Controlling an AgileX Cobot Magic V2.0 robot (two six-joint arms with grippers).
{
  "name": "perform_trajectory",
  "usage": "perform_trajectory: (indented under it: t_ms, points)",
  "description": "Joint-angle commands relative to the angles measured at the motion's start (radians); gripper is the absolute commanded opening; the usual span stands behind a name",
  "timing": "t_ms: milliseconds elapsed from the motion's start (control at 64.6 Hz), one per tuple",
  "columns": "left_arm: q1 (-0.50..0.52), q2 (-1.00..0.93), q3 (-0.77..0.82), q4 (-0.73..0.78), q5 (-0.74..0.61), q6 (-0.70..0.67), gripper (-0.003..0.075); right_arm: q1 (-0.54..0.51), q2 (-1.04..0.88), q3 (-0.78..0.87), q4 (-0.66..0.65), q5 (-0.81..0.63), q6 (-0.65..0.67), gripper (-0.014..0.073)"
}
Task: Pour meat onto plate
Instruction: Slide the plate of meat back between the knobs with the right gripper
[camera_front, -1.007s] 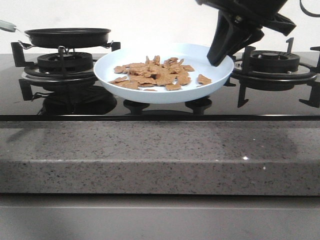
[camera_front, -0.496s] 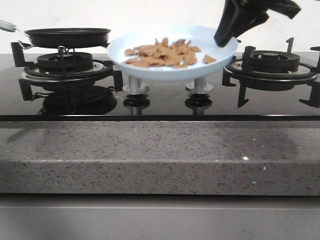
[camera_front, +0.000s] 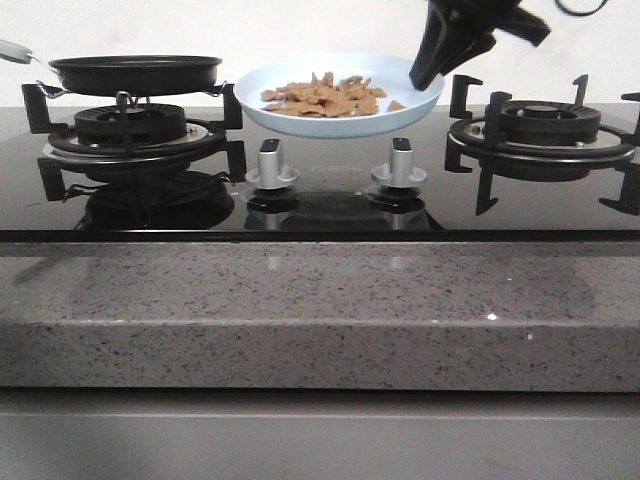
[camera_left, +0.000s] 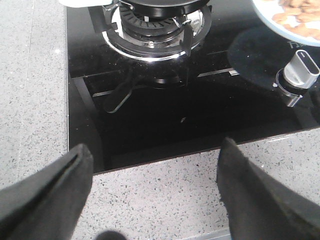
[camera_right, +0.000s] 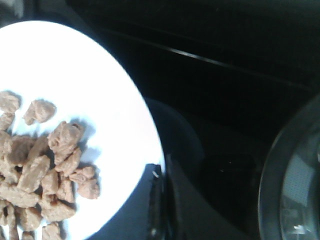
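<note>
On the left burner (camera_front: 130, 130) sits a black frying pan (camera_front: 135, 72), level, its pale handle running off the left edge. The left gripper (camera_left: 155, 185) hangs above the speckled counter (camera_front: 320, 310) at the hob's front edge, its fingers (camera_left: 47, 192) spread wide with nothing between them. Right of the pan, the plate (camera_front: 345, 118) is held in the air above the two silver knobs (camera_front: 271, 165), apart from them and roughly level, with clear glass beneath. The meat (camera_front: 322, 95) lies heaped across its middle, leaving the rim bare. The right gripper (camera_front: 432, 72) pinches the plate's right rim, fingers (camera_right: 157, 200) closed on it. Just right stands the other burner grate (camera_front: 540, 135), near the plate's edge. No writing can be read anywhere.
</note>
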Motion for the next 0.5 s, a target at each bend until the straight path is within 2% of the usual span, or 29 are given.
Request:
perform_trajectory:
  t_ms: [0,186,263,372,480]
  points:
    - [-0.008,-0.004,-0.026,-0.013,-0.062,-0.011,0.0513,-0.004,-0.014,-0.089,0.036,-0.027,-0.009,-0.0060]
    - [-0.008,-0.004,-0.026,-0.013,-0.062,-0.011,0.0513,-0.004,0.056,-0.157,0.014,-0.010,-0.009,-0.0048]
    - [-0.008,-0.004,-0.026,-0.015,-0.062,-0.011,0.0514,-0.004,0.064,-0.164,-0.019,-0.003,-0.009,-0.0001]
    - [-0.008,-0.004,-0.026,-0.015,-0.062,-0.011,0.0513,-0.004,0.066,-0.164,-0.030,0.002,-0.009,0.0122]
    - [-0.008,-0.004,-0.026,-0.015,-0.062,-0.011,0.0513,-0.004,0.066,-0.164,-0.030,0.002,-0.009,0.0281]
